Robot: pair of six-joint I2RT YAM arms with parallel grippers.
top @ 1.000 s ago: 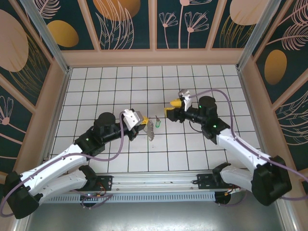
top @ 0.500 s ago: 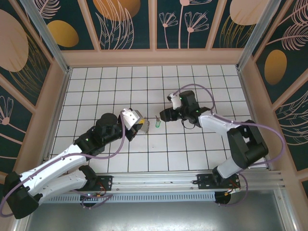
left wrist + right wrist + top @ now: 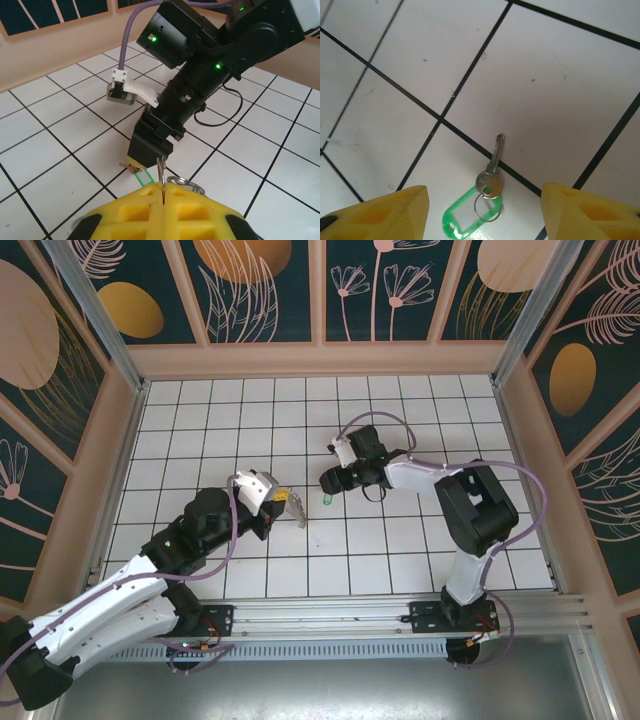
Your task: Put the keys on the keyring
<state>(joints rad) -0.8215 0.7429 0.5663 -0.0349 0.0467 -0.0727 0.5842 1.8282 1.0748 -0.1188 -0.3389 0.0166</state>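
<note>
my left pincer (image 3: 162,194) is clamped on the keyring (image 3: 161,172), eased back a touch; the green-tagged key (image 3: 492,170) lies flat on the tile (image 3: 545,100) just beyond; my right pincer (image 3: 329,481) just swung in over it, jaws wide, so grabbing it looks like the next step

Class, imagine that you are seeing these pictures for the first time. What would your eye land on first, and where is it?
The two arms meet tip to tip in the middle of the white tiled table. The left gripper is shut on the thin keyring. The right gripper hangs open over a small silver key with a bright green tag, which lies flat on a tile.
</note>
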